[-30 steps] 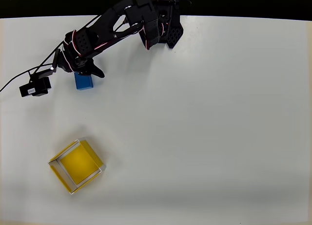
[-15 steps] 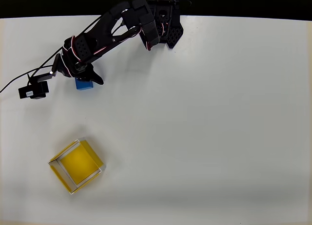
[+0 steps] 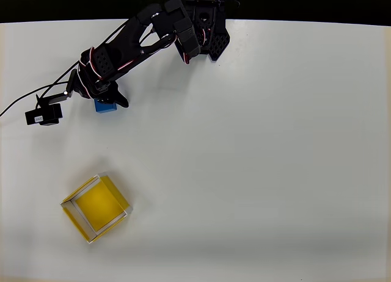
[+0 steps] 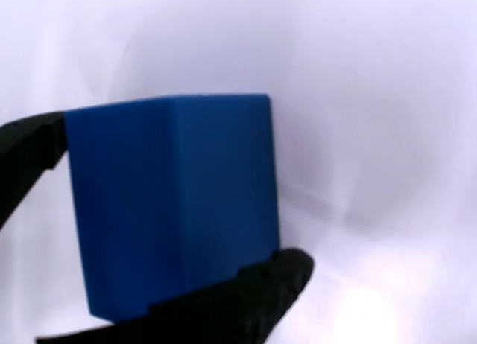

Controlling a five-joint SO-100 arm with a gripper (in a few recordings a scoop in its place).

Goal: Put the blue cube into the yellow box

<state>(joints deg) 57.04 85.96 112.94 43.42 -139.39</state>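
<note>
In the overhead view the blue cube (image 3: pixel 105 107) lies at the table's upper left, half covered by my black gripper (image 3: pixel 105 100). In the wrist view the blue cube (image 4: pixel 171 202) looms large between the gripper's fingers. One black fingertip (image 4: pixel 30 147) flanks its left face and the other fingertip (image 4: pixel 261 292) its lower right edge. My gripper (image 4: pixel 171 206) is closing around the cube. The yellow box (image 3: pixel 74 216), open-topped with pale rims, sits turned diagonally at the lower left, well below the cube in the picture.
The arm's base (image 3: pixel 204 32) stands at the table's top edge against a dark background. A small black camera (image 3: pixel 43 116) and its cable hang off the wrist, left of the cube. White tabletop (image 3: pixel 256 160) stretches to the right.
The gripper has settled further over the blue cube, hiding more of it. The wrist camera has shifted slightly down and left. The cube stays almost in place.
</note>
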